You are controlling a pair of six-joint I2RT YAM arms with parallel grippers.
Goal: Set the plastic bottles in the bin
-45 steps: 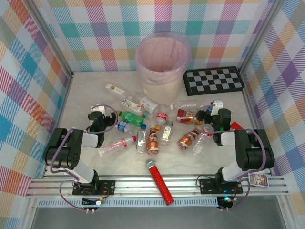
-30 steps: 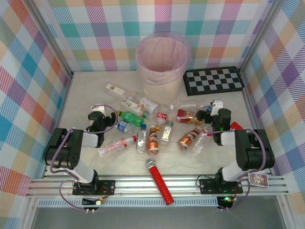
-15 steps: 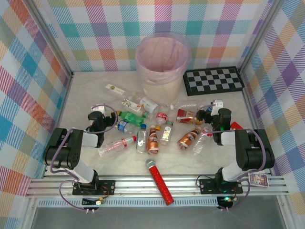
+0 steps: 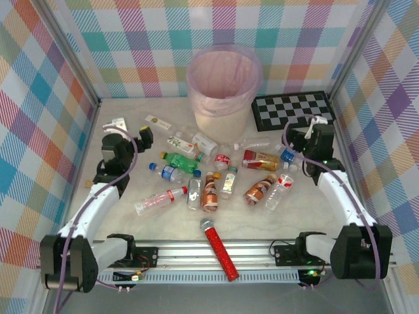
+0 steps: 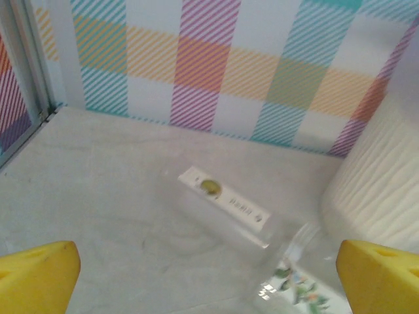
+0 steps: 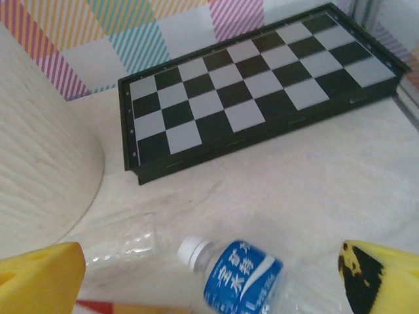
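Clear, green and brown plastic bottles (image 4: 209, 193) are lying scattered across the middle of the surface (image 4: 262, 222), and none is yet being held by the bin. Beyond them, at about 10 o'clock of the heap, the left pincer (image 4: 131, 131) is being held wide open with nothing in it. At about 2 o'clock the right pincer (image 4: 305, 128) is being held equally wide and equally empty.

In the right wrist view a blue-labelled bottle (image 6: 239, 273) is lying between the spread yellow fingers (image 6: 39, 278). Its white cap is pointing to 10 o'clock and its body is running toward 4 o'clock, so its long axis is being crossed obliquely by the line between the fingers. This is being judged the closest grasp, with the right arm the nearer one.

In the left wrist view a clear bottle with a white label (image 5: 226, 203) is lying farther ahead at 12 o'clock, likewise on a 10-to-4 axis. Farthest back, at 12 o'clock of the surface, the bin (image 4: 222, 118) is standing between the two pincers, with the checkerboard (image 4: 293, 110) at its 3 o'clock.
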